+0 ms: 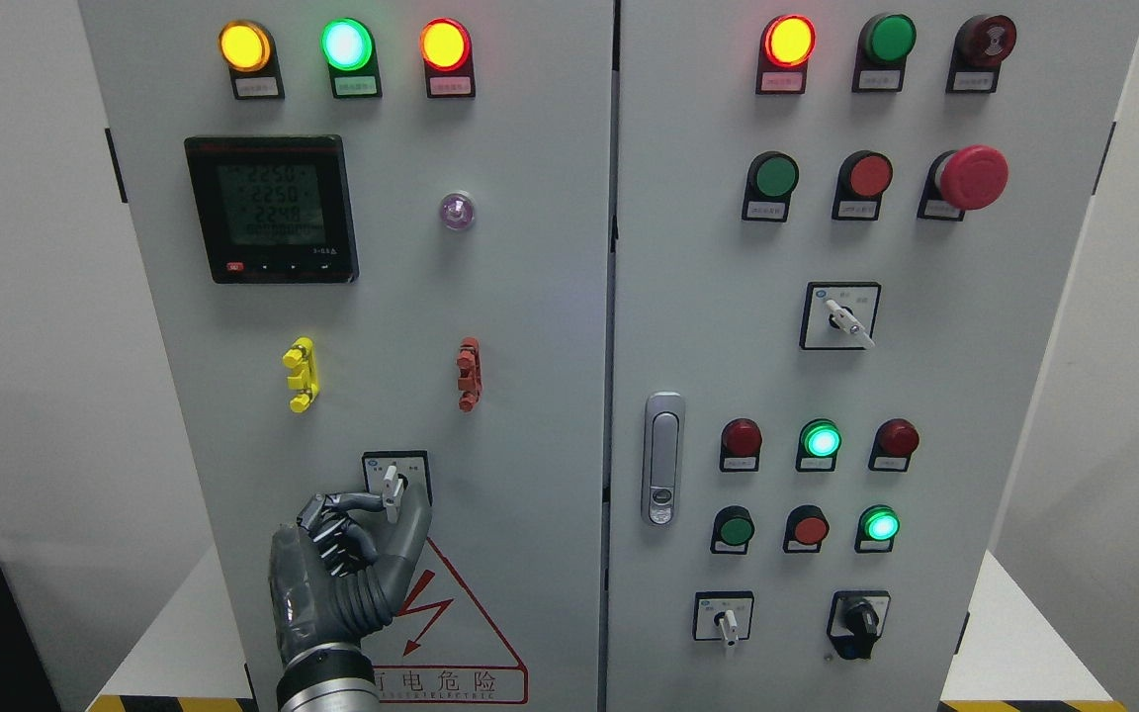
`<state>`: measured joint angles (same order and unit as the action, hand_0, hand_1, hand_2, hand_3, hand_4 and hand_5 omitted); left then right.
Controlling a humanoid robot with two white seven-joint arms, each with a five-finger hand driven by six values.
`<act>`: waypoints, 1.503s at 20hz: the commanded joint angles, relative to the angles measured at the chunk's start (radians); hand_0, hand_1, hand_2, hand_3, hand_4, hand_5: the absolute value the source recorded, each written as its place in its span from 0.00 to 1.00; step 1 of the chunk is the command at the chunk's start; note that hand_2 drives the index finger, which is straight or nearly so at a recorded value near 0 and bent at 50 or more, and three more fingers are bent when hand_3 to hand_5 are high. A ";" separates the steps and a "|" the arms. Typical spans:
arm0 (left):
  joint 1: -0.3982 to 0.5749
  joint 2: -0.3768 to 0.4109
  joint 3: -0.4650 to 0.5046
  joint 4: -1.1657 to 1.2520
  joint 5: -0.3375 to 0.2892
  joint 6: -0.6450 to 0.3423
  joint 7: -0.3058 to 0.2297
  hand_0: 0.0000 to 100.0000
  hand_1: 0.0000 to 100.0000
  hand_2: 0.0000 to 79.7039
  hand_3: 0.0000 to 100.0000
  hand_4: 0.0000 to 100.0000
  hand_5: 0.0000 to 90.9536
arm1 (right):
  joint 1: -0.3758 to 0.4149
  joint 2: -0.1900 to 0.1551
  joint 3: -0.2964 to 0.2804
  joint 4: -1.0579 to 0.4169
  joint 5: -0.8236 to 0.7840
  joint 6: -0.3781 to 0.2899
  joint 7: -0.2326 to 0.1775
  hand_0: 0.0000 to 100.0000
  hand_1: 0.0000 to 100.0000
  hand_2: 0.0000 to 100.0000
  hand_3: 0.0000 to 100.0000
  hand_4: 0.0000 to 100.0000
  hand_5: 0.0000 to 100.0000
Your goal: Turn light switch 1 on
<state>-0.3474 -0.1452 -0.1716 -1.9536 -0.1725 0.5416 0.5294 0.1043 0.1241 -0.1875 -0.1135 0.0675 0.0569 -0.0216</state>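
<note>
At lower left panel | switch handle [392, 491] | seemingly pinched by left fingers [350, 505]

- At your ten o'clock the digital meter [271, 209] showed four rows of digits on a dim display, too blurred to read.
- Above it, at eleven o'clock, you had three lit lamps in a row: an amber lamp [244, 45], a green lamp [346, 44] and an orange-red lamp [445, 44].
- Left of centre sat a yellow clip [300, 374], with a red clip [469, 373] beside it toward the middle.
- At two o'clock the red mushroom button [972, 177] stood out from the right door.
- The door handle [662, 458] sat just below centre, upright.
- At five o'clock you saw a black knob selector [861, 619].
- At six o'clock a red warning triangle [466, 618] showed, partly hidden.
</note>
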 commanded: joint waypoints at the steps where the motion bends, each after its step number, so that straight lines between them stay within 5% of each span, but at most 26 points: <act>1: -0.001 -0.001 0.001 -0.001 0.001 0.001 -0.002 0.16 0.69 0.72 1.00 0.94 0.92 | 0.000 0.000 0.000 0.000 0.000 0.000 0.000 0.00 0.00 0.00 0.00 0.00 0.00; 30: -0.018 -0.004 0.001 -0.001 0.007 0.034 -0.003 0.24 0.65 0.73 1.00 0.95 0.92 | 0.000 0.000 0.000 0.000 0.000 0.000 0.000 0.00 0.00 0.00 0.00 0.00 0.00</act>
<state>-0.3649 -0.1487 -0.1706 -1.9546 -0.1658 0.5750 0.5220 0.1043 0.1241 -0.1876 -0.1135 0.0675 0.0569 -0.0214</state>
